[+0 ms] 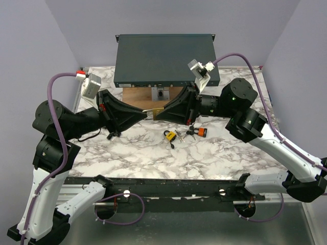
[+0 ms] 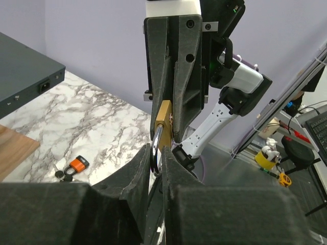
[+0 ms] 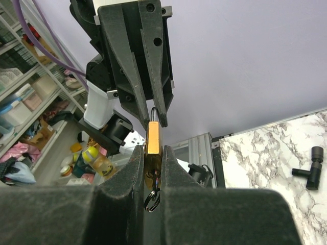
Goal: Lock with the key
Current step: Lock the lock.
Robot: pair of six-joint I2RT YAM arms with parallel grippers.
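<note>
Left gripper (image 2: 157,159) pinches shackle (image 2: 155,147) of brass padlock (image 2: 164,118); right gripper (image 3: 152,153) pinches its body; key (image 1: 202,132) is in the padlock.

A: The 2 arms (image 1: 56,120)?
B: Black joints, white lower links (image 1: 41,189) at the frame's bottom corners, 2 purple cables (image 1: 49,94) looping upper left and upper right.
A: Fingers (image 2: 186,71)?
B: Black wedges, small screws (image 2: 190,24).

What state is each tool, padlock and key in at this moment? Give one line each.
left tool: shut on the shackle of the brass padlock
right tool: shut on its body
brass padlock: held above the table between both tools; locked or not, cannot tell
key: in the brass padlock, held up with it
yellow padlock: lying on the table beside other keys, unheld
</note>
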